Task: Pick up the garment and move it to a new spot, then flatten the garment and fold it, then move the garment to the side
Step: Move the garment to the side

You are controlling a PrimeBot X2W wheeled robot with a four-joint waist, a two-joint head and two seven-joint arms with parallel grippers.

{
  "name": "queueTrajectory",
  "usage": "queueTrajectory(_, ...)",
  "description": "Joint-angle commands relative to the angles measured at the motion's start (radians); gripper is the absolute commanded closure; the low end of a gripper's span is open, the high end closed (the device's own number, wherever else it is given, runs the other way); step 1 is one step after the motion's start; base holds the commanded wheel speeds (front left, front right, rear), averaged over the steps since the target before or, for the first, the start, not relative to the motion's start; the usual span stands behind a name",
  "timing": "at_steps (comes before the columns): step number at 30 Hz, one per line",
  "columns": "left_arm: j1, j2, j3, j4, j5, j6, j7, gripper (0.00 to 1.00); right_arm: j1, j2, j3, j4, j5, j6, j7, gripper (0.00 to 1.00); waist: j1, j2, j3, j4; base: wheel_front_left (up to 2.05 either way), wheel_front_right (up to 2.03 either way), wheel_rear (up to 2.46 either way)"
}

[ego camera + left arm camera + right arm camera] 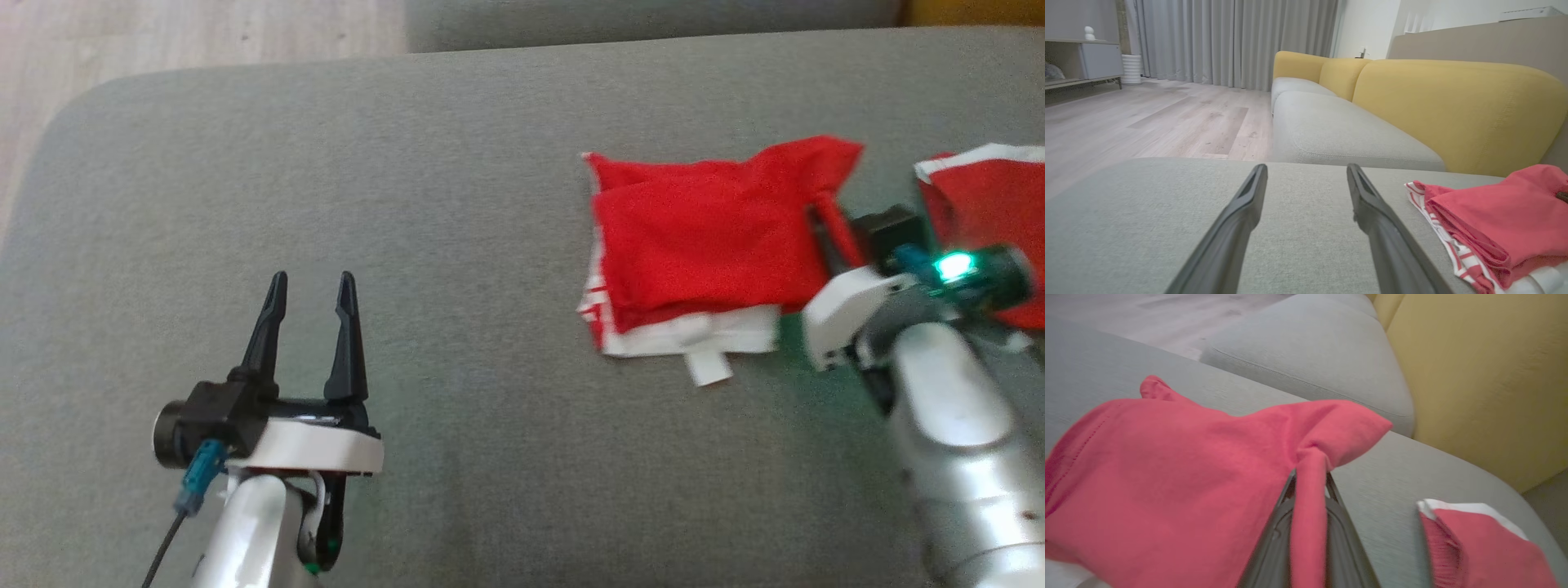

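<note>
The garment [702,245] is a folded red piece with white trim and red-white stripes, lying on the grey cushion [457,163] right of centre. My right gripper [829,216] is shut on a pinched fold of its red fabric at the garment's right edge; in the right wrist view the cloth [1167,477] runs down between the closed fingers [1274,547]. My left gripper [313,282] stands open over bare cushion at the lower left, well apart from the garment. In the left wrist view the garment [1502,220] lies to the right of the open fingers [1241,212].
A second red piece with a white edge [988,212] lies at the far right, close to the right arm. Beyond the cushion are another grey seat [1339,130], a yellow backrest [1453,110] and wooden floor [1147,122] on the left.
</note>
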Motion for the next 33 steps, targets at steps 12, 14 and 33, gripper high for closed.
queueTrajectory(12,-0.064,0.005,0.033,-0.043,0.015,-0.014,-0.005,0.0,-0.083,-0.307,0.045,-0.082,0.047,-0.001,0.082,1.0,0.0,0.0,0.091,-0.029,0.0,0.0,0.0)
queueTrajectory(14,-0.073,0.005,0.035,-0.042,0.017,-0.018,-0.005,0.0,-0.086,-0.357,0.041,-0.077,0.052,-0.001,0.094,1.0,0.0,0.0,0.105,-0.025,0.0,0.0,0.0)
queueTrajectory(33,-0.117,0.005,0.051,-0.034,0.038,-0.04,-0.005,0.0,-0.098,-0.51,-0.101,-0.077,0.084,-0.001,0.162,0.27,0.0,0.0,0.18,-0.017,0.0,0.0,0.0)
